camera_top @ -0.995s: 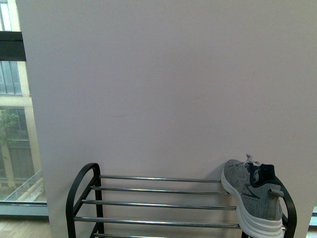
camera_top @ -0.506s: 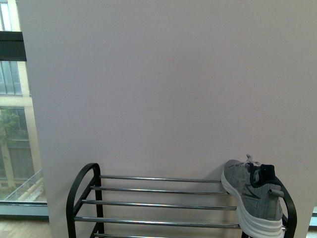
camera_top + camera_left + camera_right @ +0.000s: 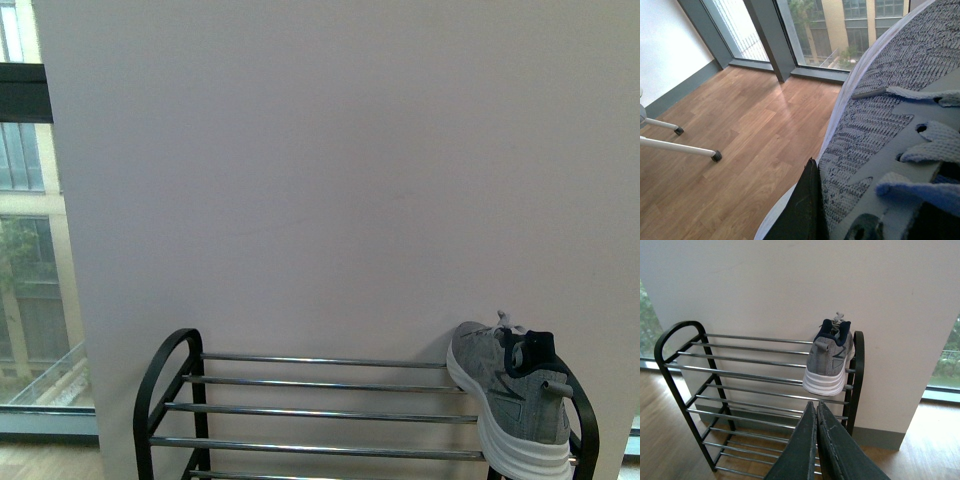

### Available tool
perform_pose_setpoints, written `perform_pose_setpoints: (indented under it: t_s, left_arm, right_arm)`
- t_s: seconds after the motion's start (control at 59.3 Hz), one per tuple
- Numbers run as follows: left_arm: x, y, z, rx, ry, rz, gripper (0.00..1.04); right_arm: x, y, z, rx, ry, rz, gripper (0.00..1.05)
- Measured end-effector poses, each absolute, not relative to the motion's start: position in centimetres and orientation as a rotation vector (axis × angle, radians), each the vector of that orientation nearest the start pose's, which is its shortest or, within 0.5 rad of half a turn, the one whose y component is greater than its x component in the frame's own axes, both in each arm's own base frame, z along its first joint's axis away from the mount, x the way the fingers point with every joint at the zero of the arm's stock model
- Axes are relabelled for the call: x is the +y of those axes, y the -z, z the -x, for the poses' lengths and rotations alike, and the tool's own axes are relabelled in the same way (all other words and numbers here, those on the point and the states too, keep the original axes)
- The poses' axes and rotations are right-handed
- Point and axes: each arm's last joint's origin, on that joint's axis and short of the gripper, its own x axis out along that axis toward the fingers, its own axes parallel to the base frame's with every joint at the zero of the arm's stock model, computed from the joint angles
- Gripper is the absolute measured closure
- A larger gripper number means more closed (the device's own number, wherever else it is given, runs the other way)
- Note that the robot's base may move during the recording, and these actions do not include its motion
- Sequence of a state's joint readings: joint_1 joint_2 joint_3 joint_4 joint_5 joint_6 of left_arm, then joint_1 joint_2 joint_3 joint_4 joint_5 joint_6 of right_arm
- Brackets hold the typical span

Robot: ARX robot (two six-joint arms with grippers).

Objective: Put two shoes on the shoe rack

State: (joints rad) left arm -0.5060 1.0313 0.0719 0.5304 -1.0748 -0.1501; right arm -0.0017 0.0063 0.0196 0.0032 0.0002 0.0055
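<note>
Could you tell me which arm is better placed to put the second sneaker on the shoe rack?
Left, I'd judge: the left gripper holds a grey sneaker off the floor, while the right gripper is shut and empty before the shoe rack, whose top shelf has room.

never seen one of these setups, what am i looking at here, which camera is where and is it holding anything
This is a robot with two arms, each ending in a pinching tool. The wide picture comes from a camera on its body. It faces a pale wall and the top of a shoe rack, where one grey sneaker sits at the right end of the top shelf. The other two pictures come from cameras on the wrists. The right wrist camera looks down at the whole four-shelf rack, and the right tool is shut and empty. The left wrist picture is filled by a second grey sneaker, seemingly gripped by the left tool, above a wooden floor.
</note>
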Motion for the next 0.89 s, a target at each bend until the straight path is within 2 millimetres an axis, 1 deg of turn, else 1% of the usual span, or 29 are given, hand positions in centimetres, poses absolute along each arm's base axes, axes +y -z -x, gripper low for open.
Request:
perform_pose_setpoints:
  t_s: [0.354,0.405,0.422,0.472,0.54,0.59,0.607,0.759,0.776,0.894]
  left_arm:
    - [-4.96,-12.99,-14.20,0.262,-0.580,-0.164,1.03]
    - [-4.96,-12.99,-14.20,0.262,-0.580,-0.164,1.03]
    - [-4.96,-12.99,-14.20,0.262,-0.580,-0.164,1.03]
    - [-4.96,-12.99,-14.20,0.262,-0.580,-0.164,1.03]
    - [-4.96,-12.99,-14.20,0.262,-0.580,-0.164,1.03]
    - [-4.96,-12.99,-14.20,0.262,-0.580,-0.164,1.03]
    - [-4.96,-12.99,-14.20,0.262,-0.580,-0.164,1.03]
    - [-4.96,-12.99,-14.20,0.262,-0.580,-0.164,1.03]
    - [-4.96,-12.99,-14.20,0.262,-0.580,-0.164,1.03]
    - [-4.96,-12.99,-14.20,0.262,-0.580,-0.164,1.03]
  right_arm:
    - [-0.02,-17.00,-9.69,-0.017,0.002,-0.006,1.03]
    - [-0.02,-17.00,-9.69,-0.017,0.002,-0.004,0.94]
    - [-0.02,-17.00,-9.69,-0.017,0.002,-0.004,0.89]
    - [-0.02,-17.00,-9.69,-0.017,0.002,-0.004,0.78]
    - [-0.02,-16.99,-9.69,-0.016,0.002,-0.004,0.60]
    - [-0.02,-17.00,-9.69,-0.017,0.002,-0.004,0.50]
    - [-0.02,-17.00,-9.69,-0.017,0.002,-0.004,0.45]
    - [-0.02,-17.00,-9.69,-0.017,0.002,-0.004,0.10]
    - [-0.02,-16.99,-9.69,-0.016,0.002,-0.004,0.08]
    - [-0.02,-17.00,-9.69,-0.017,0.002,-0.004,0.09]
